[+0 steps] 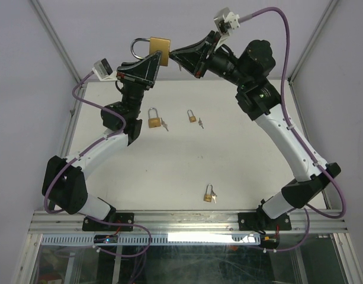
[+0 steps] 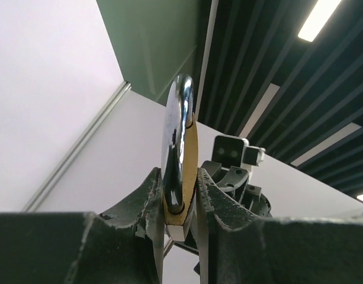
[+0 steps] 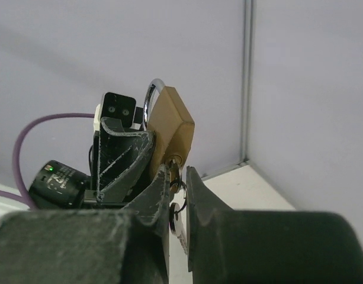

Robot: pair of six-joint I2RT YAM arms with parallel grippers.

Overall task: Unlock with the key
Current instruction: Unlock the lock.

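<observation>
My left gripper [image 1: 156, 56] is raised high above the table and shut on a large brass padlock [image 1: 160, 46], shackle [image 1: 140, 42] pointing left. In the left wrist view the jaws [image 2: 180, 180] clamp the padlock's brass body [image 2: 192, 154] edge-on. My right gripper [image 1: 173, 57] sits at the padlock's keyhole end. In the right wrist view the key [image 3: 176, 170] is in the keyhole of the padlock [image 3: 171, 127]. My right jaws [image 3: 177, 173] flank the key with a narrow gap showing. A spare key [image 3: 177, 220] hangs on the ring below.
Three small brass padlocks with keys lie on the white table [image 1: 240, 160]: one at the back left [image 1: 153, 118], one at the back middle [image 1: 192, 116], one near the front [image 1: 209, 194]. Walls enclose the table at the back and sides.
</observation>
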